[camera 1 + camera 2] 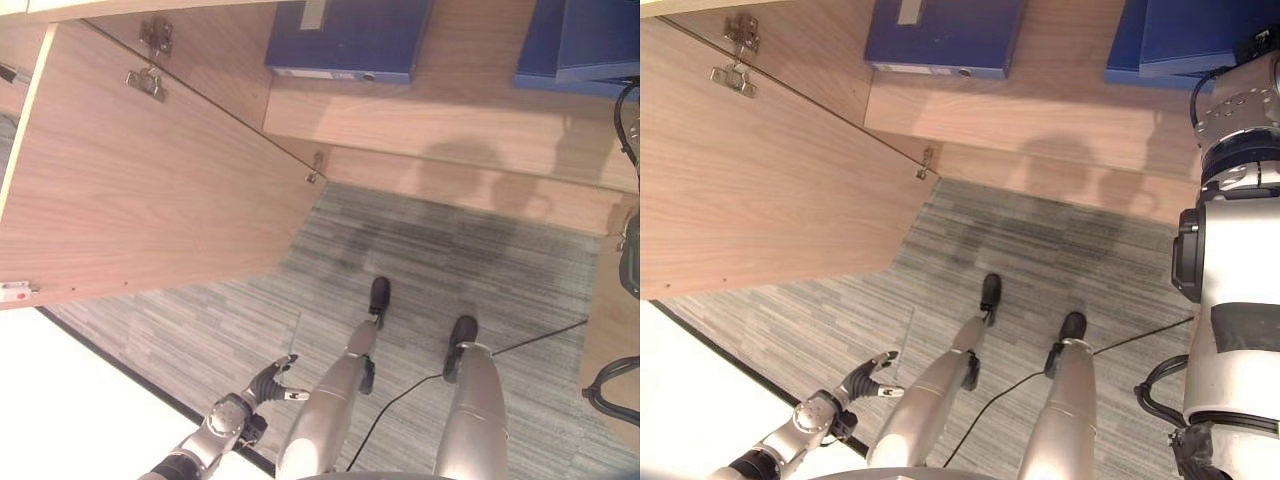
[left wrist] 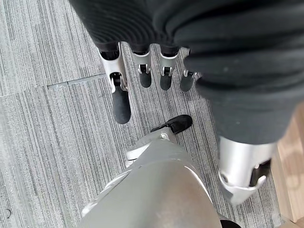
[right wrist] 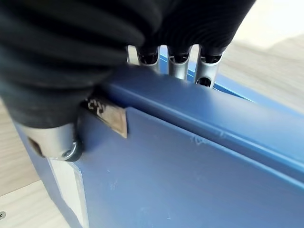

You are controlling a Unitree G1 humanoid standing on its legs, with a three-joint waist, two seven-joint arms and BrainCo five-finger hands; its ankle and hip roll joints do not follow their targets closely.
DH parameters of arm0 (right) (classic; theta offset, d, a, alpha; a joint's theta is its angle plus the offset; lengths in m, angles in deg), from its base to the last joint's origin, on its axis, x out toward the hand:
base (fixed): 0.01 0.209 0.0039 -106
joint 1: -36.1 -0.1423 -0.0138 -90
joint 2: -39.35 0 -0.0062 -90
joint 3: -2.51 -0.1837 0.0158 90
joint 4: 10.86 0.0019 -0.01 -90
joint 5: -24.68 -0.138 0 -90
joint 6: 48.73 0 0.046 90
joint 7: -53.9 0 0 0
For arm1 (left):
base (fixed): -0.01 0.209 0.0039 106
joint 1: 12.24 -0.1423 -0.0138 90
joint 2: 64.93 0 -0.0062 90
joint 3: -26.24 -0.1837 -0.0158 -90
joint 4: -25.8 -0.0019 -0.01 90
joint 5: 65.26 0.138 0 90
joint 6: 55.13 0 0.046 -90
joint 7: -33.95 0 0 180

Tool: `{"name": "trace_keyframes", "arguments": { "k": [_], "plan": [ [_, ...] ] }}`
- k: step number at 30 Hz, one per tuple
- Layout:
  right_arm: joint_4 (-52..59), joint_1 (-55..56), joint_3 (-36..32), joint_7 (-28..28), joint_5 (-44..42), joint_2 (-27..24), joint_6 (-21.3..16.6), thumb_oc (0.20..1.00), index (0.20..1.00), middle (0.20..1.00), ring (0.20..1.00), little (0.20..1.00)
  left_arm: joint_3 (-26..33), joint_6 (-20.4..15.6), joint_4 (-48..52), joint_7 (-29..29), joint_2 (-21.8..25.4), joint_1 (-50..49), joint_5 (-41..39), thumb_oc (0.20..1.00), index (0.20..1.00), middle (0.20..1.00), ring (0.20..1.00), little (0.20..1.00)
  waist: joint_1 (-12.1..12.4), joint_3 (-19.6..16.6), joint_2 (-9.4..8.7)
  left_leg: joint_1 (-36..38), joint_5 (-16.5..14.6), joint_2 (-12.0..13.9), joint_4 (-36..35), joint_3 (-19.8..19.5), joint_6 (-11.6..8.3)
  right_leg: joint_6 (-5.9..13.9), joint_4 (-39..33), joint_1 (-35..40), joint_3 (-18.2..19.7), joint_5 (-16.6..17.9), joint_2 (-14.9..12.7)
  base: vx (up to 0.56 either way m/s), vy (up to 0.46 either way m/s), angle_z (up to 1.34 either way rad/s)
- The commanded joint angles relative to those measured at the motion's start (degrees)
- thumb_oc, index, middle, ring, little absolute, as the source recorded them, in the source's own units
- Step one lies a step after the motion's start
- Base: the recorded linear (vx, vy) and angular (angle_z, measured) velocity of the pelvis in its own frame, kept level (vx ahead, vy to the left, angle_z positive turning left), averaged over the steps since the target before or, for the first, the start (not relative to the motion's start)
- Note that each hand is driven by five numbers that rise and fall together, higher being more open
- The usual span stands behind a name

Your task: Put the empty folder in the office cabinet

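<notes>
My right hand (image 3: 179,68) is shut on a blue folder (image 3: 190,166): the fingers hook over its top edge and the thumb presses on its near face. In the eye views this folder (image 1: 1200,35) is at the cabinet shelf's right end, overlapping a second blue folder (image 1: 1125,55), with my right arm reaching up to it. Another blue folder (image 1: 345,40) lies flat on the wooden shelf (image 1: 430,110) further left. My left hand (image 1: 272,382) hangs low beside my leg, fingers (image 2: 121,95) straight and holding nothing.
The cabinet's wooden door (image 1: 150,190) stands swung open on the left, its metal hinges (image 1: 148,82) showing near the top. Grey striped carpet (image 1: 450,260) covers the floor in front. A white surface (image 1: 70,400) fills the lower left corner.
</notes>
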Motion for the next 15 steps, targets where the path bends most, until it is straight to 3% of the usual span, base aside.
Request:
{"name": "trace_keyframes", "arguments": {
  "k": [1,15],
  "plan": [
    [6.15,-7.76,6.44,4.03,0.21,-7.0,-4.25,0.2,0.2,0.2,0.2,0.2,-0.22,-0.25,-1.47,-0.11,1.22,2.07,-0.85,1.0,1.0,1.0,1.0,1.0,3.06,-0.02,0.59,7.27,-12.21,1.86,0.58,1.94,-3.04,7.44,-16.11,4.33,4.37,9.61,-0.74,0.02,-0.007,-0.03],
    [10.73,-9.32,5.63,4.84,-2.9,-5.73,-8.2,0.2,0.2,0.2,0.2,0.2,-0.23,-0.31,-0.27,0.64,2.15,1.93,-1.12,1.0,1.0,1.0,1.0,1.0,4.66,-1.3,1.01,7.7,-12.75,2.21,0.49,0.35,-3.24,7.37,-13.52,2.92,4.15,8.27,-0.85,0.03,-0.018,0.0]
  ]
}}
